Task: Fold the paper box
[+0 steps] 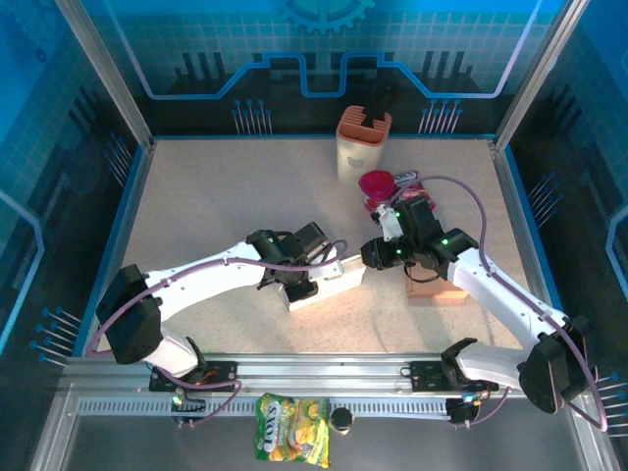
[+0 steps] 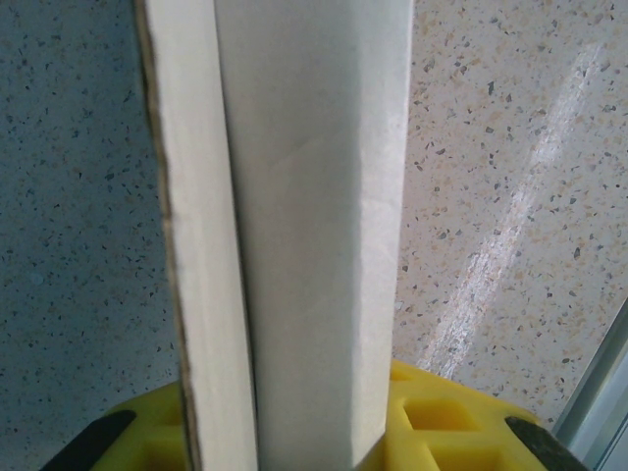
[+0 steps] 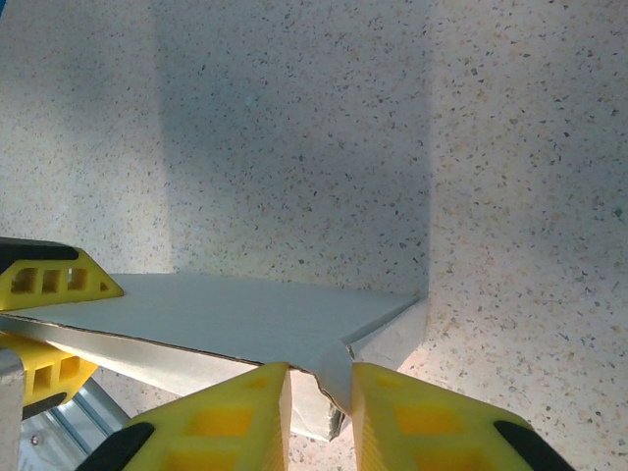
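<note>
**Ana:** What sits closest to the lens?

**Ben:** In the left wrist view, two yellow finger pads (image 2: 442, 422) of the left pincer (image 2: 314, 442) at the bottom edge. The paper box (image 2: 314, 216) rises from between them. It shows as a white card wall running straight away from the pincer, with a raw cut edge along its left side. The pincer is clamped on that wall.

**Ana:** And the right pincer?

**Ben:** In its own wrist view, the right pincer (image 3: 321, 407) shows two yellow fingertips (image 3: 422, 422) drawn close together. A thin corner flap of the box is between them, but it is not grasping the box yet. Ahead and to the left of those fingertips a flat white panel spreads out. Beyond it is the speckled table (image 3: 491, 147), partly in shadow.

**Ana:** Where is the box overall?

**Ben:** From above, it lies on the table between the two pincers, which face each other. The left one grips its left end and the right one is at its right end. It looks like a low white shape, tilted slightly across the table.

**Ana:** Anything else around them?

**Ben:** Beyond the right pincer, toward the far wall, is a pink bowl (image 1: 377, 183). Farther back stands a beige holder (image 1: 363, 142) with dark handles sticking up. A tan block (image 1: 437, 289) lies just behind the right pincer, partly under its arm. Well behind both pincers, past the metal rail where the arms are bolted, lies a yellow-green snack bag (image 1: 292, 444).
</note>
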Available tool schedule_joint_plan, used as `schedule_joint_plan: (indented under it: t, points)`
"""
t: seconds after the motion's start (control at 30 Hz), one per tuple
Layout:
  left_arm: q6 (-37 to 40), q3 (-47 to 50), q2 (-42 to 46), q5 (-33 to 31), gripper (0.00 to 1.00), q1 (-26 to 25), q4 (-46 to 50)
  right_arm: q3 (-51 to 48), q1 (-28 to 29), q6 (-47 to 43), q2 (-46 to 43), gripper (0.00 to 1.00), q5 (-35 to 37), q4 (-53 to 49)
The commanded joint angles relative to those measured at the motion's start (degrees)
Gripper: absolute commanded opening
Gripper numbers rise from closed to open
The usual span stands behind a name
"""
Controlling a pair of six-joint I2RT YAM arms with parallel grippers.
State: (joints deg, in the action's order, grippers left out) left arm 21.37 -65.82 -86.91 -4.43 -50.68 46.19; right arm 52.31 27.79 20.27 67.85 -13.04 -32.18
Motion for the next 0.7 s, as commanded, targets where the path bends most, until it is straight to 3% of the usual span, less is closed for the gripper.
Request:
schedule_joint_plan:
  t: [0.0, 0.67]
  points:
    - [1.04, 0.52, 0.2, 1.18, 0.26, -0.04, 2.06, 1.1, 0.75, -0.78, 0.52, 0.22, 0.01, -1.04]
    - [1.05, 0.34, -0.22, 1.16, 0.25, -0.06, 2.06, 1.2, 3.03, -1.46, 0.74, 0.2, 5.89, -2.47]
